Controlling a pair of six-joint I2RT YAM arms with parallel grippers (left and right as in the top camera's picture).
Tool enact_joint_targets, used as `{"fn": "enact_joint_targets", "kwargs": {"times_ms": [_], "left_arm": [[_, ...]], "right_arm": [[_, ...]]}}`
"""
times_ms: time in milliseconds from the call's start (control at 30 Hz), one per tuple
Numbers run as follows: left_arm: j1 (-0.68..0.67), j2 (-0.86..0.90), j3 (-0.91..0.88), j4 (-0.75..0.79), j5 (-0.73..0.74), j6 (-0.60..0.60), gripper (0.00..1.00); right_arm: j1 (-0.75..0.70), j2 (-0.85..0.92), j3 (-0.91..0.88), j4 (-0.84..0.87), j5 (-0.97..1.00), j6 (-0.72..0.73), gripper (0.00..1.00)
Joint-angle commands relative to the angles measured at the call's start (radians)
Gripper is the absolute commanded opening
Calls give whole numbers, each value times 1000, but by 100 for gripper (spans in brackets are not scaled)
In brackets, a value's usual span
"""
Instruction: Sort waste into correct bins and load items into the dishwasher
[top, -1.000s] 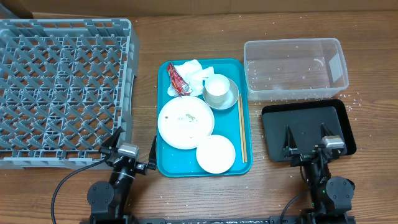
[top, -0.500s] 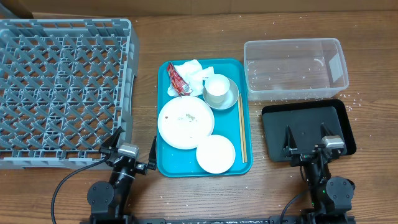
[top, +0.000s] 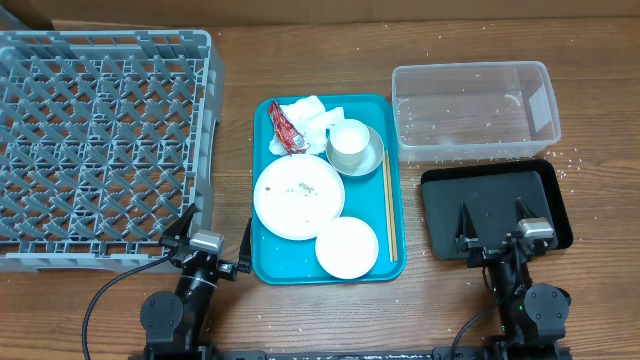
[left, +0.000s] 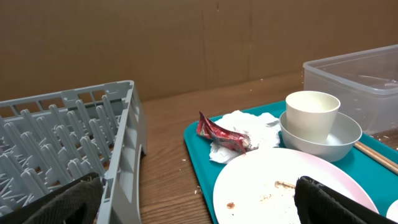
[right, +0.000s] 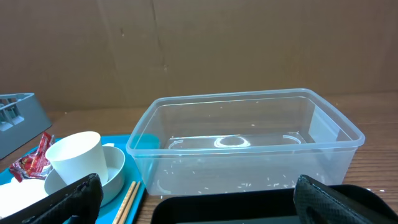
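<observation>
Overhead: left hand (top: 214, 232), right hand (top: 494, 222) gape wide, empty, at desk (top: 330, 315) near edge. Napkin (top: 310, 112), wrapper (top: 285, 130), cup (top: 350, 140), plate (top: 298, 195) on teal tray (top: 262, 265), desk ctr; rack (top: 100, 140) at left edge, tub (top: 470, 105) far-right corner. Wrist cams show cardboard wall (left: 186, 43).

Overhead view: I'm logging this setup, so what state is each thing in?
left gripper: open, empty
right gripper: open, empty
dish rack: unloaded
clear tub: only crumbs inside
black tray: empty
cup: upright in bowl
large plate: crumb-speckled
napkin: crumpled
</observation>
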Motion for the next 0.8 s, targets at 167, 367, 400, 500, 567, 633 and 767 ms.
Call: {"fn": "enact_joint_targets", "kwargs": {"times_ms": [167,367,400,500,567,633,767], "left_arm": [[-6,-11,-4,1,-10,5,100],[-6,-11,-4,1,-10,5,100],[-6,-11,-4,1,-10,5,100],[-6,-11,-4,1,-10,5,100],[-6,-11,-4,1,-10,5,100],[-6,-11,-4,1,-9,5,100],[-7,-11,-4,103,133,-40,100]], "right_arm": [[7,-12,-10,6,6,-4,100],[7,-12,-10,6,6,-4,100],[7,-12,-10,6,6,-4,100],[7,-12,-10,6,6,-4,100],[7,-12,-10,6,6,-4,100],[7,-12,-10,6,6,-4,100],[7,-12,-10,6,6,-4,100]]}}
